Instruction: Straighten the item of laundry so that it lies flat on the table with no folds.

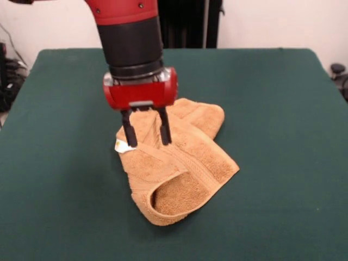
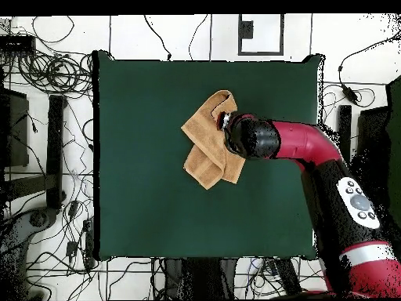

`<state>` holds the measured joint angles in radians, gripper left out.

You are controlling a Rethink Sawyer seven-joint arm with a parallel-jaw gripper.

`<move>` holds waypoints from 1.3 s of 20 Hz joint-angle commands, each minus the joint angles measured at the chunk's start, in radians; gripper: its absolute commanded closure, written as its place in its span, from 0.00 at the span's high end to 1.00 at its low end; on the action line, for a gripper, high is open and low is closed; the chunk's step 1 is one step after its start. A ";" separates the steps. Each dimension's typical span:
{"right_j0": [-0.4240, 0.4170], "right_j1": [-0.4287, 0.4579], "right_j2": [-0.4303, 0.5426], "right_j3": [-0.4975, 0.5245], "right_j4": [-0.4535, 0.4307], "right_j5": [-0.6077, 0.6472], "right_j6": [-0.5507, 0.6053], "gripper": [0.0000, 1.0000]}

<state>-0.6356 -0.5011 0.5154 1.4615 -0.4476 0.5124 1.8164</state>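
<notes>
The tan-orange towel [image 1: 182,163] lies crumpled near the middle of the dark green table [image 1: 272,109]. It is folded over itself, with a looped fold at its near end and a woven band across the top layer. Its small white tag [image 1: 120,145] sticks out on the left. My gripper [image 1: 147,137] hangs straight down over the towel's left part. It is open, with both black fingertips [image 1: 130,140] in the air above the cloth next to the tag. In the overhead view the towel [image 2: 205,145] lies folded on the table [image 2: 141,196], and the arm's black wrist [image 2: 251,138] hides the gripper.
Bare green cloth surrounds the towel on all sides out to the table's edges. In the overhead view several cables [image 2: 47,74] and dark equipment lie on the floor around the table. The arm [image 2: 313,145] reaches in from the table's right side.
</notes>
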 commanded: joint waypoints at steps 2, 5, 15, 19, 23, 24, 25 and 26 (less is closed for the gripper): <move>0.094 0.155 -0.086 -0.143 0.032 0.033 0.134 1.00; 0.114 0.187 -0.101 -0.174 0.042 0.032 0.141 1.00; 0.136 0.258 -0.089 -0.230 0.070 0.021 0.088 1.00; 0.146 0.266 -0.087 -0.222 0.077 -0.026 0.110 1.00; 0.151 0.282 -0.097 -0.228 0.075 -0.060 0.116 1.00; 0.148 0.288 -0.095 -0.231 0.075 -0.064 0.111 1.00; 0.145 0.294 -0.093 -0.234 0.075 -0.069 0.105 1.00; 0.141 0.296 -0.087 -0.231 0.078 -0.072 0.101 1.00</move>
<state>-0.5403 -0.2833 0.4300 1.2354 -0.3813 0.5094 1.8164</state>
